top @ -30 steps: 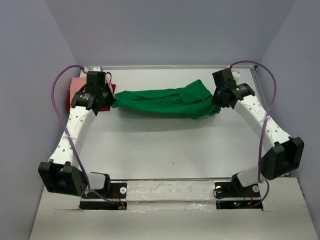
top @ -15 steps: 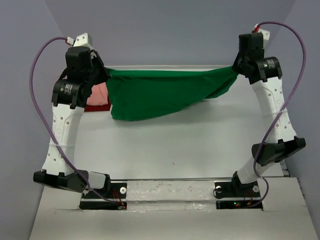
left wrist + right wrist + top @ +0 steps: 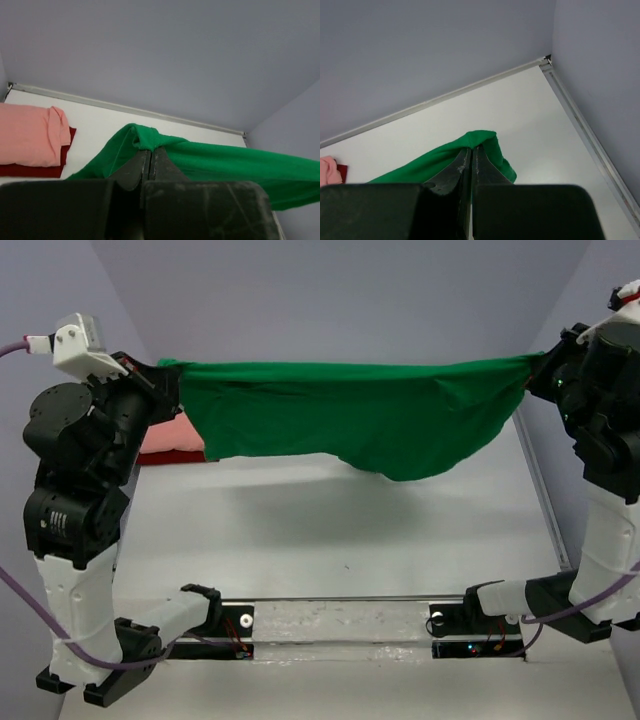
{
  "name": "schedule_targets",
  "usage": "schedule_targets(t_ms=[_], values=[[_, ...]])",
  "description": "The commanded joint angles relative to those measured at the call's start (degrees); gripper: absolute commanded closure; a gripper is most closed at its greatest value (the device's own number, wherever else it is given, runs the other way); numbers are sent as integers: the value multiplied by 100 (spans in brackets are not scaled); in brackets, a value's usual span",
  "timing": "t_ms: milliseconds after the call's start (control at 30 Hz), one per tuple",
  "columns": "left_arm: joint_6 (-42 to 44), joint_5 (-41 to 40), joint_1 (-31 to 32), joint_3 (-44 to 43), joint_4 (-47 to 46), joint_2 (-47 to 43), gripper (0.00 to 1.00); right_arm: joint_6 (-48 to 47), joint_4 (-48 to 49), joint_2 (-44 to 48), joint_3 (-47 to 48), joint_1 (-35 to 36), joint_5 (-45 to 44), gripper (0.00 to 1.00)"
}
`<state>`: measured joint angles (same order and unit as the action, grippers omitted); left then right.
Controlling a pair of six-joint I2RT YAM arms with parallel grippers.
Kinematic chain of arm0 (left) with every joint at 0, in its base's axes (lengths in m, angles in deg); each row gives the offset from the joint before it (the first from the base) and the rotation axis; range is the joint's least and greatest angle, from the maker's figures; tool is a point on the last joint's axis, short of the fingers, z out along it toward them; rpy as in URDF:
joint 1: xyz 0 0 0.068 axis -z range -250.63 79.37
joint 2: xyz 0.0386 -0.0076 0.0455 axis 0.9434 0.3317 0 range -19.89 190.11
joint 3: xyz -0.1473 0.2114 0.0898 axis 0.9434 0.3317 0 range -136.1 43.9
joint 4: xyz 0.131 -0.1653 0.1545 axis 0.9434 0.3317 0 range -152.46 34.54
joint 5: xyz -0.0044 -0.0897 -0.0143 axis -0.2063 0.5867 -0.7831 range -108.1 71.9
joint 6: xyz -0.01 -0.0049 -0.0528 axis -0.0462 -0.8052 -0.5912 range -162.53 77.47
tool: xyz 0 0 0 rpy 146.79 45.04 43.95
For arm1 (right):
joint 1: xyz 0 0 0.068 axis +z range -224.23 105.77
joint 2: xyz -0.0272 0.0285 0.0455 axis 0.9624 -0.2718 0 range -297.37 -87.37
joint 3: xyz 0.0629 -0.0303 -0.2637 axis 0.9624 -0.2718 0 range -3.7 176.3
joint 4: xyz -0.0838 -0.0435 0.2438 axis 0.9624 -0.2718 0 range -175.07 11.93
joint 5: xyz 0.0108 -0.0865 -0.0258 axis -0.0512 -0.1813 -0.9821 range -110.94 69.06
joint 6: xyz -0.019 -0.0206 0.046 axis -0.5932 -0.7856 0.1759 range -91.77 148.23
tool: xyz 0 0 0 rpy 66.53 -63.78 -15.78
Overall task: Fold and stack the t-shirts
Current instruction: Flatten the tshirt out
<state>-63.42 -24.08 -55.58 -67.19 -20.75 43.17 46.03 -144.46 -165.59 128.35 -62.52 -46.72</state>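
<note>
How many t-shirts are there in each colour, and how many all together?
green t-shirt: 1, stretched in the air between the left gripper and the right gripper
salmon pink t-shirt: 1, folded, lying on the dark red one
dark red t-shirt: 1, at the bottom of that pile
Total: 3 t-shirts

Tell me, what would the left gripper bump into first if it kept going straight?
The left gripper pinches the green t-shirt, so cloth comes first. Beyond it, probably the grey back wall; the pink t-shirt lies off to the side.
</note>
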Motion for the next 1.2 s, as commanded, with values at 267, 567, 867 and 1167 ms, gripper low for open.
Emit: schedule_targets(t_ms=[267, 567, 867, 1167], values=[[14, -307, 51, -1010, -243, 1111, 100, -418, 302, -1617, 1147, -45, -33, 100], [-144, -168, 121, -283, -445, 216, 100, -409, 425, -391, 393, -45, 196, 100], [-276, -176, 209, -80, -111, -822, 100, -181, 144, 1027, -302, -45, 521, 100], [-355, -167, 209, 79, 170, -1210, 100, -93, -111, 1485, -267, -45, 645, 100]])
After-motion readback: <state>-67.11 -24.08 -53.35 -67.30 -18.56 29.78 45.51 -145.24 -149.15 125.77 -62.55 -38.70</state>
